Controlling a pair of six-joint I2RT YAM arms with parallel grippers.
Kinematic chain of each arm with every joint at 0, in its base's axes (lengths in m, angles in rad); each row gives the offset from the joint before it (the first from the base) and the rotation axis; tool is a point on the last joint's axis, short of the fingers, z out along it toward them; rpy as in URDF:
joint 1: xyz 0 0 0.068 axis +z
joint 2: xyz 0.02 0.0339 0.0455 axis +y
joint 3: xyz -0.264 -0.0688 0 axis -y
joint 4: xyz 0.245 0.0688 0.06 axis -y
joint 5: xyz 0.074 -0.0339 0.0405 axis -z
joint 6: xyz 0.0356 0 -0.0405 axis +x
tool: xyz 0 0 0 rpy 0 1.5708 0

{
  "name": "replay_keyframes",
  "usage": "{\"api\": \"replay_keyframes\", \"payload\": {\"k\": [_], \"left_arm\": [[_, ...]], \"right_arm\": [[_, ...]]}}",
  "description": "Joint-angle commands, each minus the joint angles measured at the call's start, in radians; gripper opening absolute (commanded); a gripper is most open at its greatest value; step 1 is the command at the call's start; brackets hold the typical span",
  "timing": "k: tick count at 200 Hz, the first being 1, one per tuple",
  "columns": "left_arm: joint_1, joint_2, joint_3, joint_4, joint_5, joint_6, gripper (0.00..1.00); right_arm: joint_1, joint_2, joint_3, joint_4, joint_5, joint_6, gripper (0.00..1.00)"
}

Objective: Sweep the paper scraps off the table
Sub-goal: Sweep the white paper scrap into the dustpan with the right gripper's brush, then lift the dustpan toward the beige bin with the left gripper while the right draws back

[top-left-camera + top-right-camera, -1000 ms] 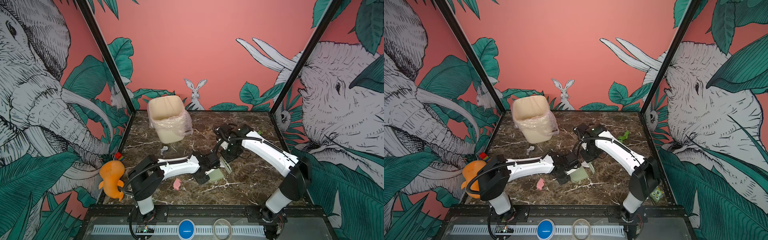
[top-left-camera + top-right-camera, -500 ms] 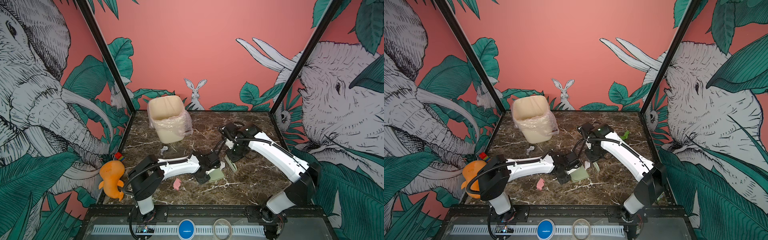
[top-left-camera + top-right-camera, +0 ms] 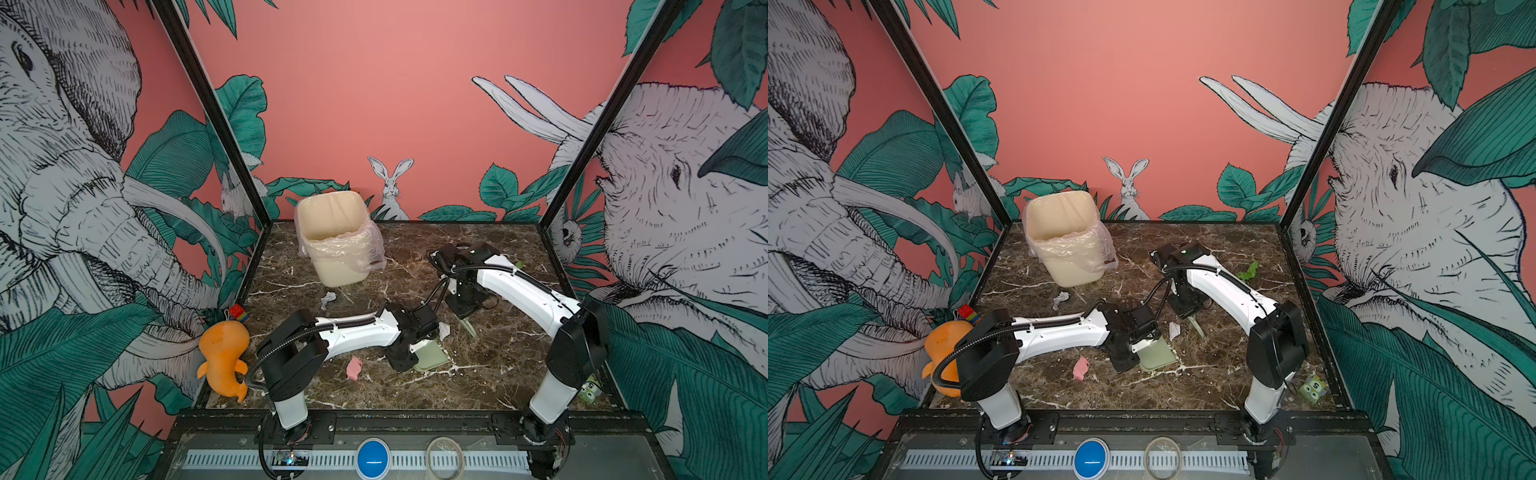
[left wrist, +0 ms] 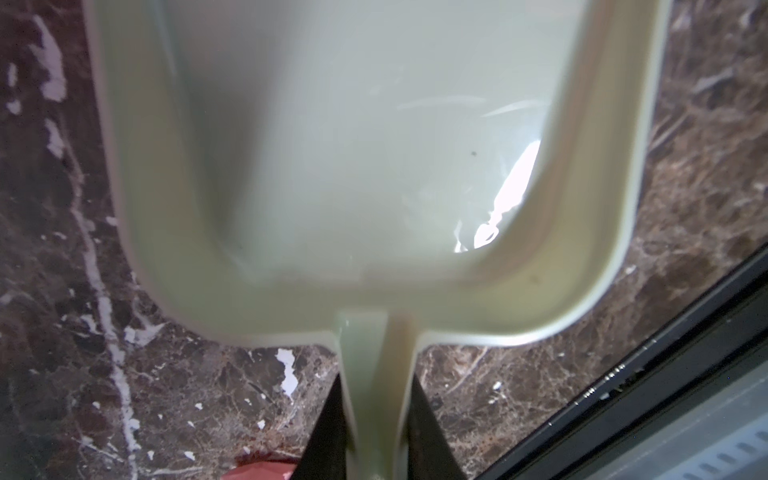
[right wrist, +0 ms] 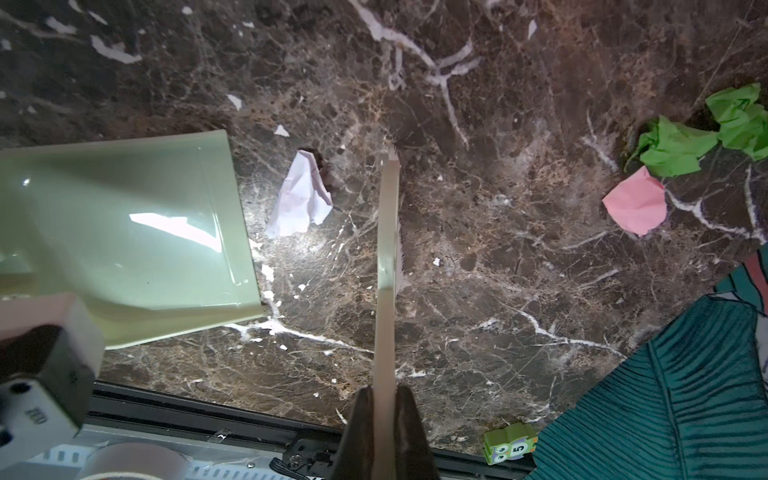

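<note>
Right wrist view: right gripper (image 5: 384, 401) clamped on brush (image 5: 388, 232) handle. Left gripper (image 4: 376, 409) clamped on dustpan (image 5: 124, 232) handle. White paper scrap (image 5: 299, 195) between dustpan lip and brush, mid-table (image 5: 498, 291); bare marble right of brush, black frame (image 5: 187, 415) near.

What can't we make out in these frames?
Bin bottom: hidden by its own wall in both top views, contents unknown.
Dustpan front lip: cut off by the left wrist view's edge.
Brush bristles: edge-on in the right wrist view, contact with the table unclear.
Green scrap: mostly behind the right arm in a top view.
</note>
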Motion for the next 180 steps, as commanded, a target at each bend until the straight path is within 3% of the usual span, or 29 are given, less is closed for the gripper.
{"api": "replay_keyframes", "payload": {"k": [1,127,180], "left_arm": [[-0.004,-0.005,0.041,-0.049,0.020,-0.009,0.10],[0.001,0.018,0.038,-0.027,-0.022,-0.012,0.10],[0.001,0.011,0.026,-0.008,-0.025,-0.017,0.10]], "right_arm": [[0.024,-0.003,0.013,0.000,-0.032,-0.018,0.00],[0.197,-0.133,-0.003,0.005,-0.325,0.041,0.00],[0.155,-0.177,-0.018,-0.067,-0.154,0.039,0.00]]}}
